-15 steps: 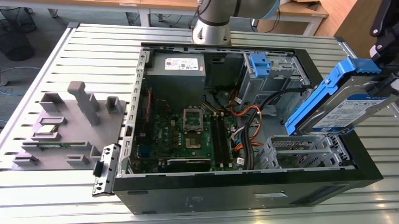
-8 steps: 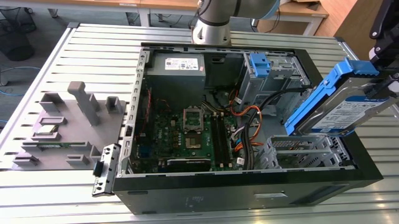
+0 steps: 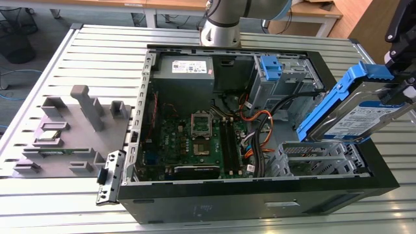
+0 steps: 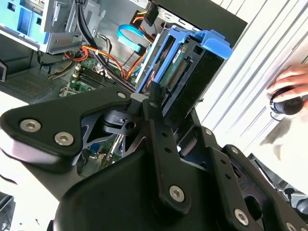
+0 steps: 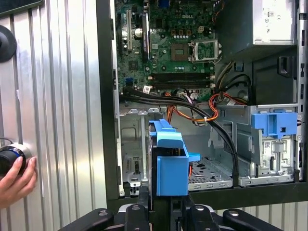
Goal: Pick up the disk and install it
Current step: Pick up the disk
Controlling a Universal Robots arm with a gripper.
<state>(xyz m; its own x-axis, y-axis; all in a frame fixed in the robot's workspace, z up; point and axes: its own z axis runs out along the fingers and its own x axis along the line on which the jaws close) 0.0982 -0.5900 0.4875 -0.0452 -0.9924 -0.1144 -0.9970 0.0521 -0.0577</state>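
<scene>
The disk [image 3: 356, 114] is hanging tilted above the open computer case [image 3: 260, 200] at the exterior view's right, with the gripper [image 3: 398, 92] clenching it. Going left to right, a grey tray [image 3: 71, 146] is holding small parts, and the case is housing a motherboard [image 3: 195, 136], a power-supply box [image 3: 185, 68] and a bare blue bracket [image 3: 270, 68].

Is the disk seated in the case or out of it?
Out. The gripper holds the disk tilted in the air over the empty metal cage in the case.
</scene>
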